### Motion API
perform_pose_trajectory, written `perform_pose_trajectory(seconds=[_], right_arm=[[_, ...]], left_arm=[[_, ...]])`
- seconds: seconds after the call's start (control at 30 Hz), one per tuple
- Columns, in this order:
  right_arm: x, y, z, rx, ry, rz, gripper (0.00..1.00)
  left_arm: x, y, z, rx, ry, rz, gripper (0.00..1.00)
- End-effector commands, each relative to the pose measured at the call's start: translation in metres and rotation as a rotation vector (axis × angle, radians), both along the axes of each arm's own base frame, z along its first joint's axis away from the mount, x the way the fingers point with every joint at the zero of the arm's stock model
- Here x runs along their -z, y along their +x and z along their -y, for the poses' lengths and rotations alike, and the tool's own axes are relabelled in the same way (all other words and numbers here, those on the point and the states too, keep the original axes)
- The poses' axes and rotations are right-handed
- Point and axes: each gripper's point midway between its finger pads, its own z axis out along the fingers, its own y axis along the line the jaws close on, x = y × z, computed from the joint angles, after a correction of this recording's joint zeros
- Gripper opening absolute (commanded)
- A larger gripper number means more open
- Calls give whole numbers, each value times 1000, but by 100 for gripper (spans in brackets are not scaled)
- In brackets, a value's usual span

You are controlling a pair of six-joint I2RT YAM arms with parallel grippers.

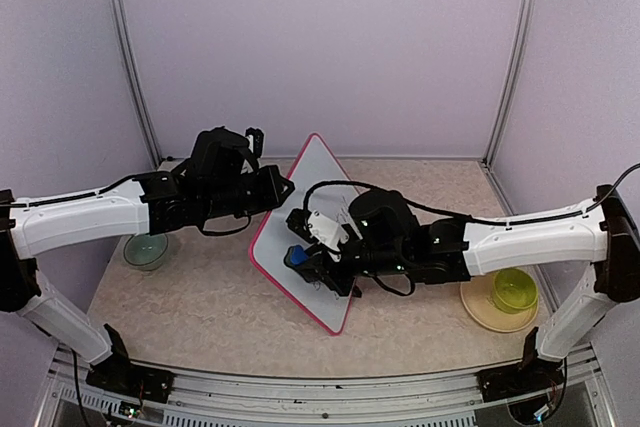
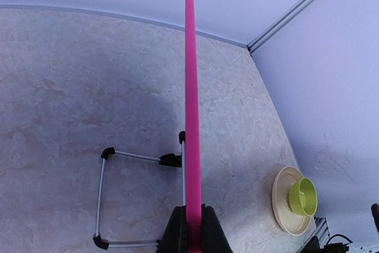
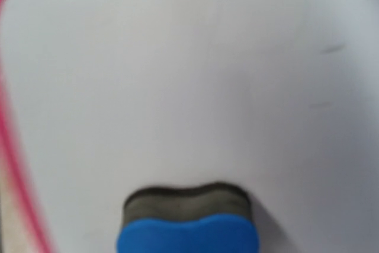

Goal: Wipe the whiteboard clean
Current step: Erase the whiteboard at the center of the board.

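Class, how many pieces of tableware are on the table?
3: a pale green bowl at the left; a cream plate at the right; a lime cup standing on that plate. Others may be hidden.

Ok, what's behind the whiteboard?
A wire stand with black feet sticks out behind the whiteboard, as seen from the left wrist. From the top camera, the board itself hides the stand.

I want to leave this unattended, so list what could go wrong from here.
1. The left claw pinches the board only by its thin rim. The eraser pressing on the face may twist the board or slip it free.
2. Faint marks lie to the right of the eraser, so a short stroke may miss them.
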Motion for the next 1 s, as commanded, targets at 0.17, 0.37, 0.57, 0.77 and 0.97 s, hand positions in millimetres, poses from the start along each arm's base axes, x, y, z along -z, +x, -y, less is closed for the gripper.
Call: perform_pose_trajectory(seconds=[0.17,0.37,0.57,0.77,0.97], right_arm=[[73,10,26,-7,-81,-151,0],[105,-14,48,-40,-131,-214,0],[109,-28,61,-63,-148,-195,0],[87,-24,44,-78,-89,-158,0],[46,6,17,-16,-39,-63,0]], left_arm=[[32,-18,4,58,54,-75,0],[34,-18,3,59,53,-76,0],[32,-17,3,59,44,-73,0],[34,-18,5,62,41,-80,0],[34,-20,6,61,44,-81,0]])
